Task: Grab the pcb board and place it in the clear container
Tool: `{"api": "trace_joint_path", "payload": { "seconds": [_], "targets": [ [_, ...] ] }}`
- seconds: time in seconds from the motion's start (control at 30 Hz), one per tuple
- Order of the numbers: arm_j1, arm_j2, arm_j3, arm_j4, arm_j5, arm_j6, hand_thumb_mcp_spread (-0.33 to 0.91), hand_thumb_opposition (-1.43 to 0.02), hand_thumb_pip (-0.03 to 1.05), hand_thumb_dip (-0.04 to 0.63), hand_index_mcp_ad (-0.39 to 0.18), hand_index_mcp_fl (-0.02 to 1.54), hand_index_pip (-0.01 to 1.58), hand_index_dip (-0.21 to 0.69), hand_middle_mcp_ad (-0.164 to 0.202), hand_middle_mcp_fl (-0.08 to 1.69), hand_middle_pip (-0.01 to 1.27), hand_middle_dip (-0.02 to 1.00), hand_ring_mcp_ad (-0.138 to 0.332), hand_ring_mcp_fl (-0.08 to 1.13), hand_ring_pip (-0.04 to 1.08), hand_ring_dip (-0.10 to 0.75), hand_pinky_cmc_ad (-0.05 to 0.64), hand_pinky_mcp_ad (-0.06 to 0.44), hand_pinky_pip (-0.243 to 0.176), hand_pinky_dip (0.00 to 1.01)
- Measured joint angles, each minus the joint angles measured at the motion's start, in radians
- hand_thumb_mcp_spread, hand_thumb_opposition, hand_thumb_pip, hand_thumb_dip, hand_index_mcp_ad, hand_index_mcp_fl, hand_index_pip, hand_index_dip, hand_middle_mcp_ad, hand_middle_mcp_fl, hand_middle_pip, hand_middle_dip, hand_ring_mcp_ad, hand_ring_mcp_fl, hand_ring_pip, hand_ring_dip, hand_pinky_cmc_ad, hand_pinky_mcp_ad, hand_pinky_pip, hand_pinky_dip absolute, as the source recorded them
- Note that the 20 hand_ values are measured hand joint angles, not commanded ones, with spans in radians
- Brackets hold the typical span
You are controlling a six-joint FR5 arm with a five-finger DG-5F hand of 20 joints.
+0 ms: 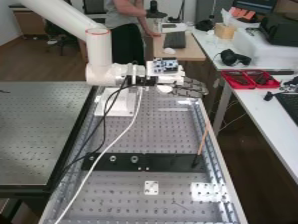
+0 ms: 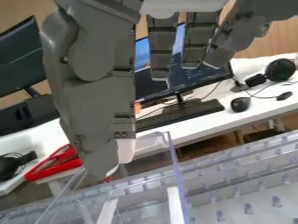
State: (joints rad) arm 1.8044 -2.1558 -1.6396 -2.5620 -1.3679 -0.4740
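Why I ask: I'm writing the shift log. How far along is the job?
Done: nothing I can confirm, since I can't make out whether the clear container holds the board. In hand: apparently nothing; the fingers look straight. Left: probably the grasp and the placing, unless the board is already in.

Robotics lab: robot arm (image 1: 99, 50) above perforated metal bench (image 1: 166, 135); perforated table (image 1: 46, 125) beside bench; white desk (image 1: 258, 106) along bench's other side; keyboard (image 1: 175, 39) on wood-toned desk (image 1: 193, 51) beyond bench.

Arm (image 1: 100, 55) — in from high view's upper L | robot hand (image 1: 189, 89) — fingers (image 2: 161, 47) approx. straight
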Motion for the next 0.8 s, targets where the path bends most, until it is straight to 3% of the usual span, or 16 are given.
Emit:
{"api": "trace_joint_path", "payload": {
  "seconds": [0.3, 0.37, 0.5, 0.8],
  "targets": [
    [0.030, 0.001, 0.008, -0.041, 0.121, -0.006, 0.64, -0.96, 0.34, 0.222, -0.176, 1.01, 0.77, 0.298, 0.058, 0.17, 0.13, 0.15, 0.106, 0.09, 0.11, -0.016, 0.377, 0.101, -0.063, 0.18],
    [0.035, 0.001, 0.008, -0.057, 0.149, 0.004, 0.60, -0.91, 0.34, 0.237, -0.171, 0.82, 0.75, 0.298, 0.061, 0.15, 0.13, 0.15, 0.110, 0.08, 0.10, -0.016, 0.379, 0.101, -0.063, 0.18],
    [0.041, 0.000, 0.003, -0.077, 0.172, 0.018, 0.56, -0.86, 0.38, 0.253, -0.140, 0.69, 0.74, 0.286, 0.058, 0.10, 0.13, 0.15, 0.113, 0.06, 0.09, -0.019, 0.375, 0.101, -0.063, 0.18],
    [0.047, 0.005, -0.016, -0.079, 0.209, 0.032, 0.54, -0.83, 0.39, 0.251, -0.152, 0.64, 0.74, 0.258, 0.058, 0.08, 0.13, 0.15, 0.126, 0.05, 0.10, -0.016, 0.365, 0.098, -0.061, 0.18]
  ]
}}
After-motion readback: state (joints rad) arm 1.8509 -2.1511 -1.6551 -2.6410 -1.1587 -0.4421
